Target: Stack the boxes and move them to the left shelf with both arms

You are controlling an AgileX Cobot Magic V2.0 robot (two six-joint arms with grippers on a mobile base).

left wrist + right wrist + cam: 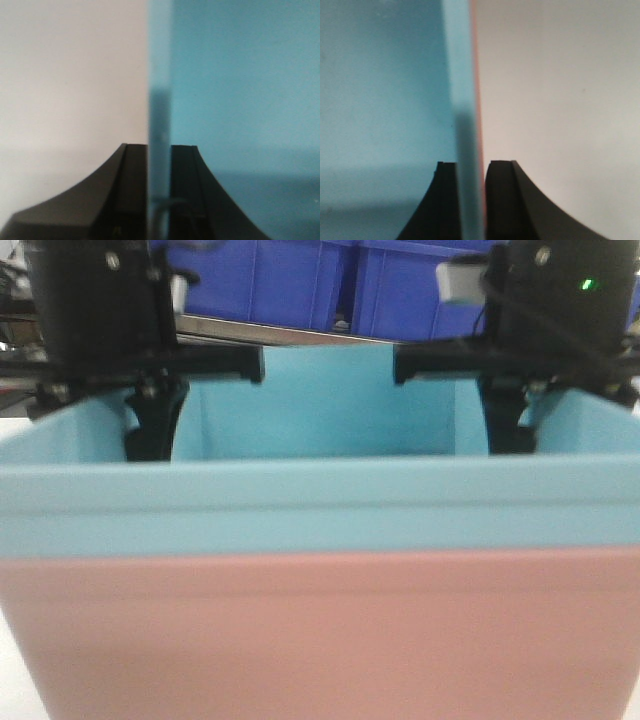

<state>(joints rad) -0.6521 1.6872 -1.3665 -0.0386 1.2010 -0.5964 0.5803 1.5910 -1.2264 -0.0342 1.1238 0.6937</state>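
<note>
The sky-blue bin (320,502) sits nested inside the salmon-pink bin (320,635), so the stacking part looks done and the carry is what remains. The stack fills the front view, close to the robot, with its long axis running side to side between the two arms. The left gripper (150,435) reaches down over the left end wall and the right gripper (510,425) over the right end wall, so neither arm is nearer: each holds its own end. In the left wrist view, the left gripper (159,152) has its two fingers pressed on either face of the thin blue wall, with the bin's interior to one side and a pale surface (65,75) to the other. The right gripper (469,167) is clamped the same way, and a thin pink edge lies against the outer face of the blue wall there, so it seems to pinch both bins' walls together. Behind the stack stand deep-blue bins (300,280) on a metal bar (250,332); whether that is the left shelf cannot be told from here. A leftward carry would run along the stack's long axis, with the left arm leading and the right following at an equal height.
</note>
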